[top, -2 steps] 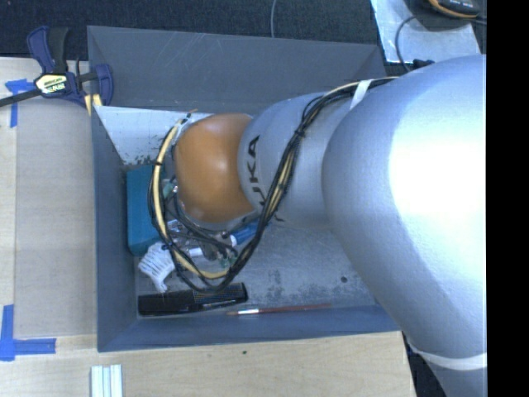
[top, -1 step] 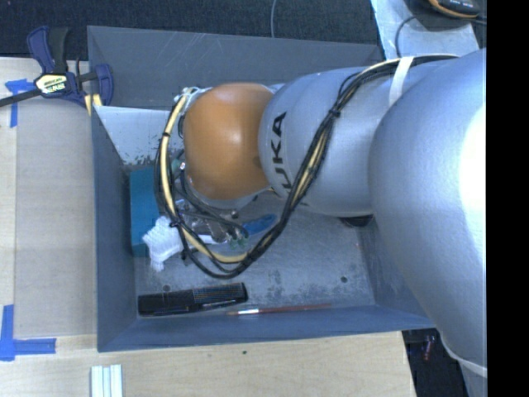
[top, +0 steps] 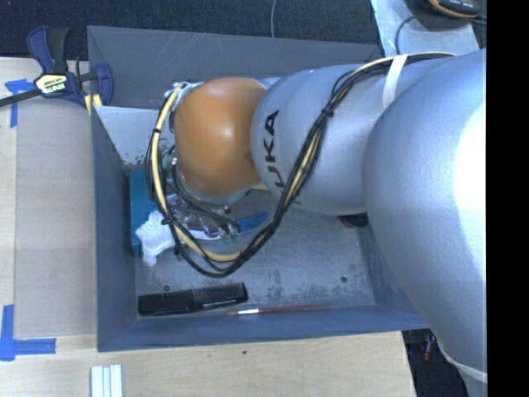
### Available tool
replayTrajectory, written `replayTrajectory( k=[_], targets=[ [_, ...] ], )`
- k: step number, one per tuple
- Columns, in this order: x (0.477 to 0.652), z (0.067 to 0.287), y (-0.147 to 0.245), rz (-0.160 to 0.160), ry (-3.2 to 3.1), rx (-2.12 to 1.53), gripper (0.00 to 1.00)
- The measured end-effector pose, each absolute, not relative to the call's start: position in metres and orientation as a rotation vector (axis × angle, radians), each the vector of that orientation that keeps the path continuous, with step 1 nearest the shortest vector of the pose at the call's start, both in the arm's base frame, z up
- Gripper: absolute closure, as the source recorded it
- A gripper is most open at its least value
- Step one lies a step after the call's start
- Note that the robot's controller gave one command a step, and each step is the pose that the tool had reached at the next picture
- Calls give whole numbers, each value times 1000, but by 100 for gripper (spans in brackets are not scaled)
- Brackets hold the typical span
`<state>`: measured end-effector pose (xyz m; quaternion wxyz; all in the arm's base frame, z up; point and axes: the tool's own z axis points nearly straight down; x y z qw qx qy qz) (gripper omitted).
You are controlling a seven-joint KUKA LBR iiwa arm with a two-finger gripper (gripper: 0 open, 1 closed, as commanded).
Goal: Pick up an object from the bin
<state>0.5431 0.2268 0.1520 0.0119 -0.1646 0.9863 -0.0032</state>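
Observation:
My gripper sits low in the left half of the bin, mostly hidden under the arm's wrist. Just to its left lies a white crumpled thing, touching or nearly touching a flat blue box that rests against the bin's left wall. A small blue thing pokes out from under the wrist on the gripper's right. I cannot see anything held.
A black oblong brush-like thing lies along the front wall, with a thin red pencil to its right. The arm covers the bin's back and right parts. Bare floor shows at the front right.

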Motion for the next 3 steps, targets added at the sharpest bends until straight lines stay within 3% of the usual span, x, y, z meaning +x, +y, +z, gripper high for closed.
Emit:
replayTrajectory(
  k=[1, 2, 3],
  targets=[
    [525, 113, 244, -15, 3054, -691, 100],
    [526, 76, 240, -24, 3067, -713, 100],
    [527, 156, 242, -17, 3027, -803, 100]
  ],
)
